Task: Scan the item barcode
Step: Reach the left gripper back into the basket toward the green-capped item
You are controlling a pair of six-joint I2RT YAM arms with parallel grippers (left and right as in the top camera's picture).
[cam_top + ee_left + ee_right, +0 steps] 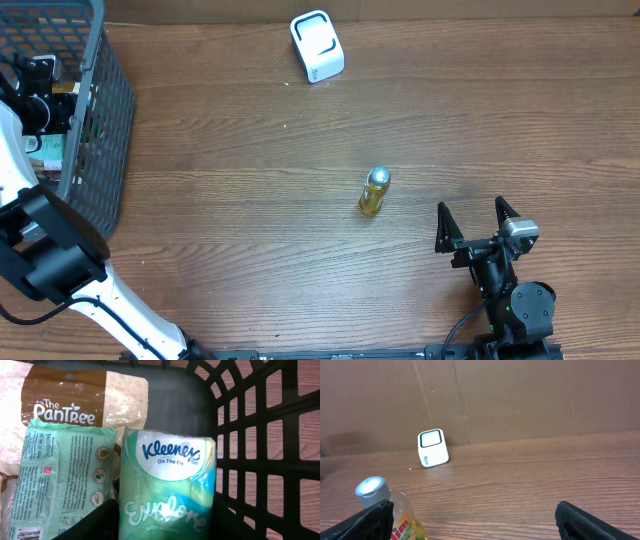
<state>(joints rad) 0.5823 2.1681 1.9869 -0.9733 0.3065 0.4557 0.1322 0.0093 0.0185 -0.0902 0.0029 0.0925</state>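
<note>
A dark mesh basket (105,130) is set at the left edge of the wooden surface (250,200), and the left arm is reached down into it. The left end effector (48,95) is seen from overhead only as a dark shape among the basket's contents. In the left wrist view two dark fingers are shown at the bottom, set apart, with the jaws partly open.

Directly ahead of that camera a Kleenex pack (167,485) is stood against the basket wall (260,450). A pale green wipes packet (65,475) is placed just beside it on the left, and a PanTree bag (85,400) is laid behind both.

A small yellow bottle (374,191) with a silver cap is lying out on the open surface, well apart from the basket. The white scanner (317,46) is stood near the far edge (its window is turned toward the right wrist camera).

The right end effector (470,210) is held wide, with nothing between its fingers. It is positioned near the bottle (400,520), which is seen just beside its left-hand finger, with the scanner (432,448) beyond.
</note>
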